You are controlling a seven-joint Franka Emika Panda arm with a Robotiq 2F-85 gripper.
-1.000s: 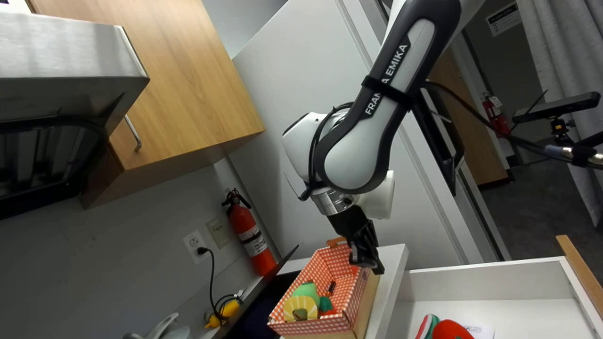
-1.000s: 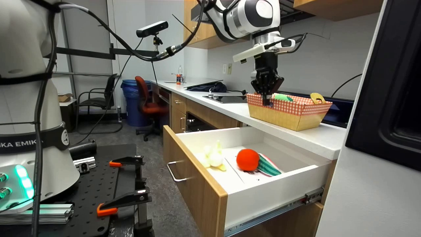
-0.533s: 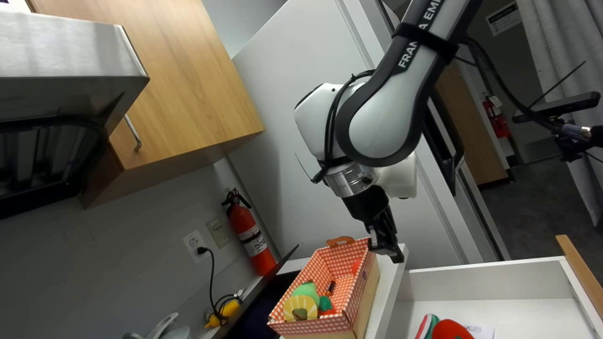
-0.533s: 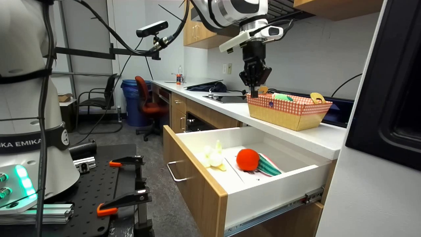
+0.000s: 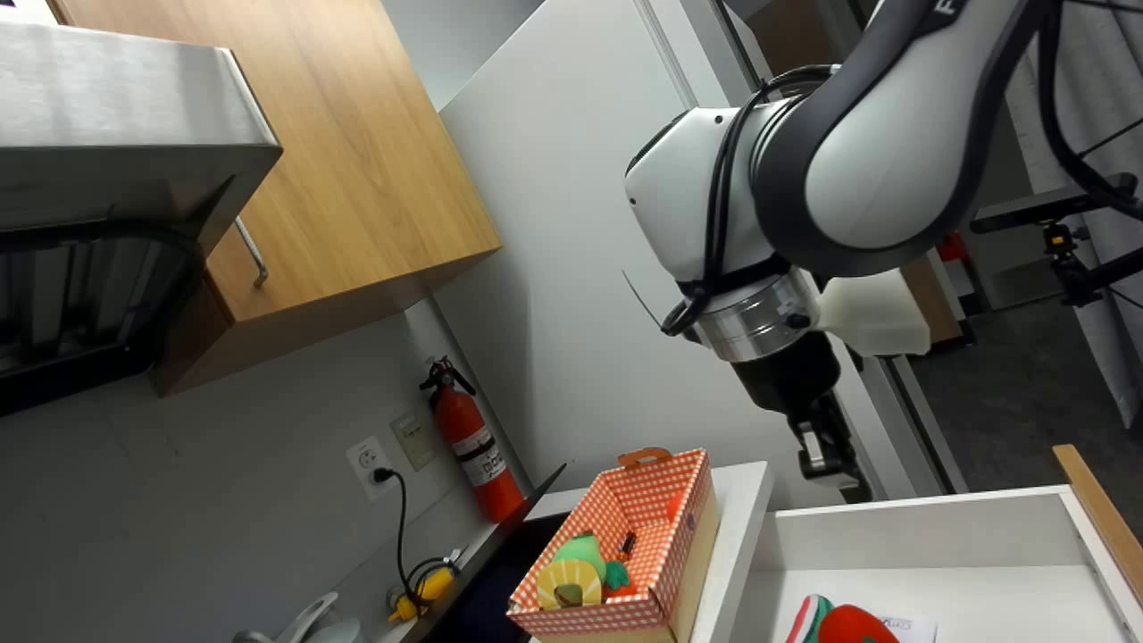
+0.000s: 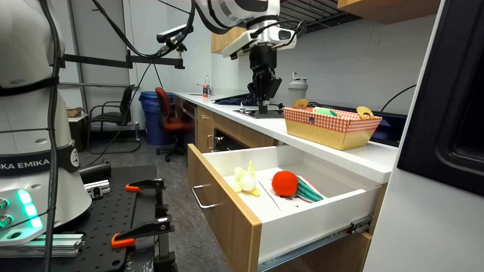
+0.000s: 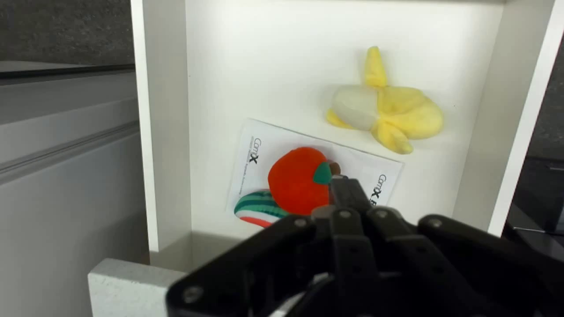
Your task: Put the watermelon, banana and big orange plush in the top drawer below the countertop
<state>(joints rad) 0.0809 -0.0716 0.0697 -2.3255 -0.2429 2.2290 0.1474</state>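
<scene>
The white top drawer (image 6: 317, 219) is pulled out below the countertop. Inside it lie the big orange plush (image 7: 293, 180), red-orange with a green leaf, the watermelon (image 7: 260, 204) touching it, and the partly peeled banana (image 7: 412, 112) apart from them. The three also show in an exterior view: orange (image 6: 284, 183), watermelon (image 6: 308, 190), banana (image 6: 246, 180). Another exterior view shows only the orange (image 5: 855, 627) and watermelon (image 5: 808, 616), cut by the frame edge. My gripper (image 7: 346, 189) is shut and empty, above the drawer; it shows in both exterior views (image 6: 263, 107) (image 5: 841, 482).
A red-checked basket (image 6: 321, 130) with several toys, among them a green one (image 5: 580, 551) and a yellow slice (image 5: 569, 583), stands on the white countertop (image 6: 374, 162). A printed sheet (image 7: 361, 163) lies under the orange. A shaker bottle (image 6: 297, 88) stands behind my gripper.
My shut gripper has moved from the basket's near side, away from it and toward the robot base, over the drawer. The toys and the drawer have not moved.
</scene>
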